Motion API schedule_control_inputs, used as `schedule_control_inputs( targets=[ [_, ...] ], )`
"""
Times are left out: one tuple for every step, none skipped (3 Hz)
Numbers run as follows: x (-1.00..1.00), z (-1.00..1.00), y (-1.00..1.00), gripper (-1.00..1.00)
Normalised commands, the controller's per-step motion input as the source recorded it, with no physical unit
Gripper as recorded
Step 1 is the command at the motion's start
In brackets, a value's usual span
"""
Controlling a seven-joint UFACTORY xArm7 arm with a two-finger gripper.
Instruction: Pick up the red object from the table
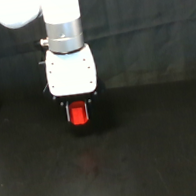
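The white gripper (78,114) hangs at centre-left of the exterior view, its fingers (68,113) clamped on the red block (78,114). The block sits between them, lifted clear of the black counter (158,148), a faint red reflection showing below.

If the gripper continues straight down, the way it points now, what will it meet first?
The gripper points down and is shut on the red object. Below it shows only the bare black table, so the block's underside would probably touch the table first. How far the block sits above the surface cannot be judged.
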Motion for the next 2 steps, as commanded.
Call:
schedule_control_inputs(
  targets=[
    [0.25, 0.99, -0.38, -0.87],
    [0.32, 1.00, -0.18, -1.00]
  ],
)
